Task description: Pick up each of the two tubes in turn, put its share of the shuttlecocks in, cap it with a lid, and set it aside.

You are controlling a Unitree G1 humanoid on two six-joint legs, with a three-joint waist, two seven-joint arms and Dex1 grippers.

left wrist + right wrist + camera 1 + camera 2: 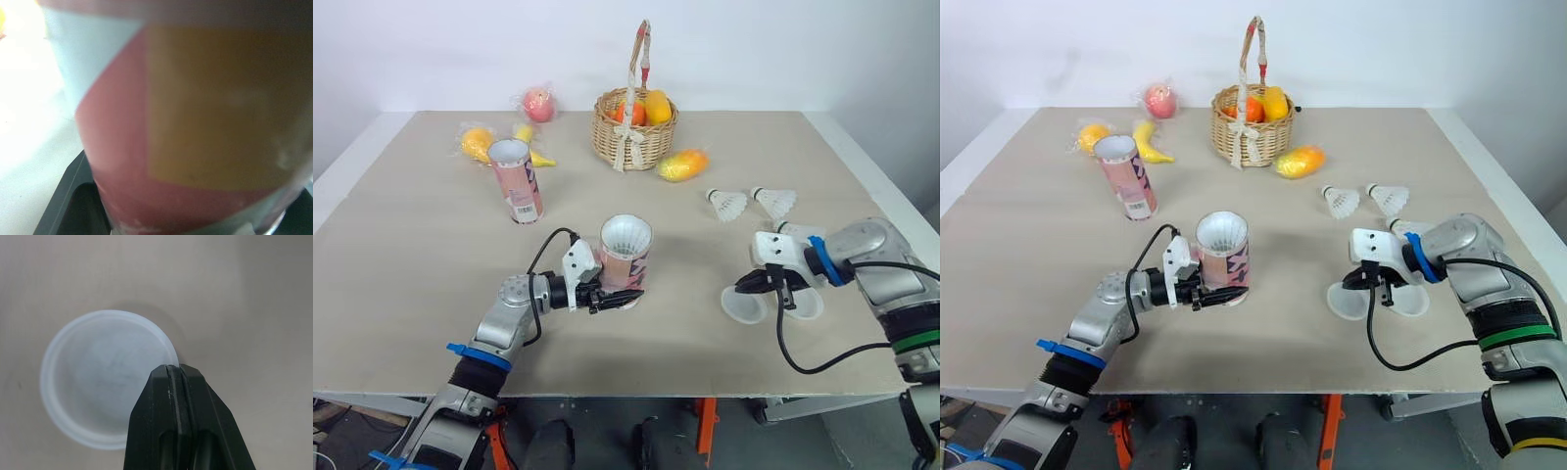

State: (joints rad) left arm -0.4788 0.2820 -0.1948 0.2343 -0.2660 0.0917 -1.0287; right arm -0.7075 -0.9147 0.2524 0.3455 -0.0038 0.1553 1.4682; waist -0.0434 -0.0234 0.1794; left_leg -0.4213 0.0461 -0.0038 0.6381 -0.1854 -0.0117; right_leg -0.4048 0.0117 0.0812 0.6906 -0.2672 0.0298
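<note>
- Beige table (431, 274) under a plain white wall (803, 49); wicker basket (634, 132) of fruit sat at the back, used as the reference below.
- Held tube (626, 257) stood upright well in front of the basket, on the robot's side. Left gripper (619, 298) had its fingers closed around the base.
- Right gripper (173, 368) was in front of the basket and off to its right. Fingers were pinched together on the rim of a translucent lid (98, 377) that looked flat on the table.
- Second lid (808, 305) lay just beside it, further right of the basket.
- Spare tube (516, 181) stood open to the basket's left. A shuttlecock (726, 204) and another shuttlecock (775, 203) lay front-right of the basket.
- Step, as I read it: capping the held tube.
- Next move calls for lifting the lid, carrying it back toward the basket's centreline, levelling it over the open mouth and pressing down while the left gripper braces.
- Hard to make out:
  - White ribbing showed inside the held tube, likely shuttlecocks; count unreadable.
  - Label was a blur in the left wrist view.
  - Second lid was partly behind the right gripper.
</note>
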